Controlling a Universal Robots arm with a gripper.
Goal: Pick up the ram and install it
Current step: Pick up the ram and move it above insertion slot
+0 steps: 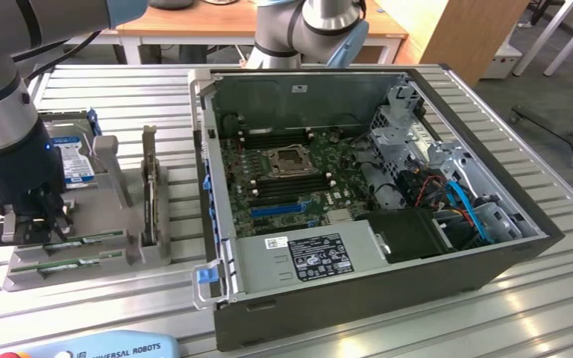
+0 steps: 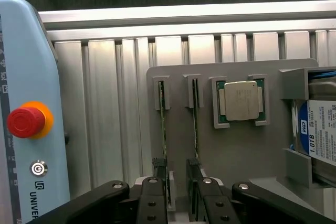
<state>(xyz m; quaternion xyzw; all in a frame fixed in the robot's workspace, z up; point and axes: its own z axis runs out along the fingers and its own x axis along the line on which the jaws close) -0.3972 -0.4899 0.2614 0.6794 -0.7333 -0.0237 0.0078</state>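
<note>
Gripper [image 2: 177, 184] is held partly open, nothing clamped; ram sticks [image 2: 163, 119] are seen just ahead of it, in the tray [image 2: 236, 150]

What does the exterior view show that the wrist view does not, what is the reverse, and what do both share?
Exterior view: the open computer case with its motherboard, and a dark upright card. Wrist view: the square silver processor and a red stop button. Both: the grey holder, two ram sticks, the hard drive and the open gripper by the sticks.
</note>
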